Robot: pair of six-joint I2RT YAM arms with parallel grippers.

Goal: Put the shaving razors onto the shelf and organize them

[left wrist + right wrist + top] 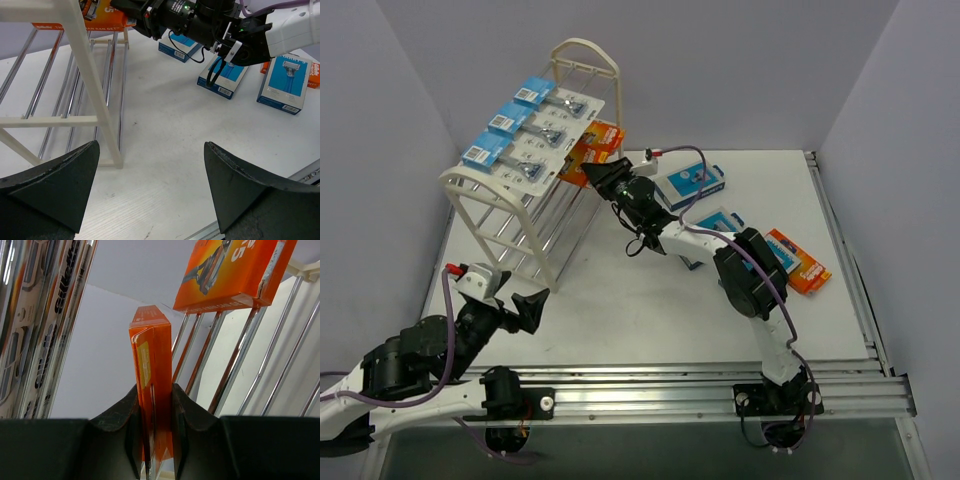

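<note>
The cream-white shelf stands at the back left. Three white blister razor cards with blue headers lie on its top tier. An orange razor box rests on a lower tier and also shows in the right wrist view. My right gripper is at the shelf's right end, shut on a second orange box held edge-on beside the rods. My left gripper is open and empty above the table near the shelf's front leg.
On the table right of the shelf lie blue-and-white razor boxes and an orange box. In the left wrist view the blue-and-white boxes lie beyond my right arm. A metal rail edges the near side.
</note>
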